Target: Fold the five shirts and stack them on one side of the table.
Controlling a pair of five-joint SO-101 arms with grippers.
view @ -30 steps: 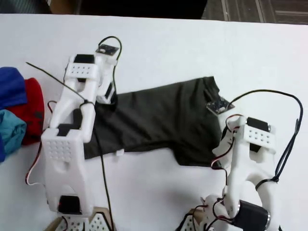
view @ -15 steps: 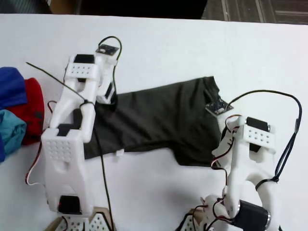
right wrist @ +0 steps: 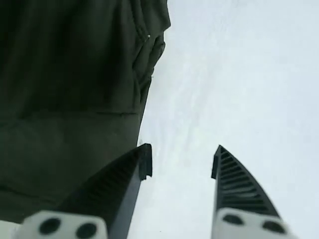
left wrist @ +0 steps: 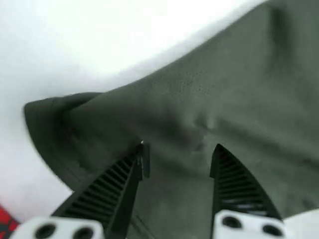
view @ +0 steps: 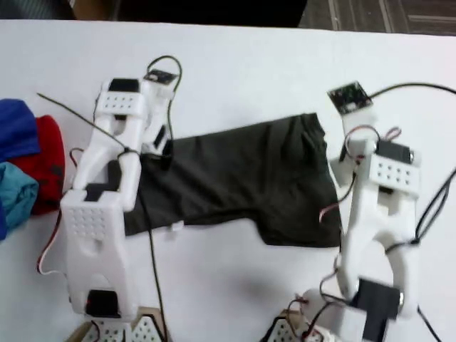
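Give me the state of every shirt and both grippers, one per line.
dark shirt: lying flat on the table between the arms
left gripper: open, over one end of the dark shirt
right gripper: open, over bare table beside the dark shirt's edge
blue shirt: bunched up, unfolded
red shirt: bunched up, unfolded
teal shirt: bunched up, unfolded

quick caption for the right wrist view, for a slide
Right gripper open over the white table, just beside the edge of the dark shirt.
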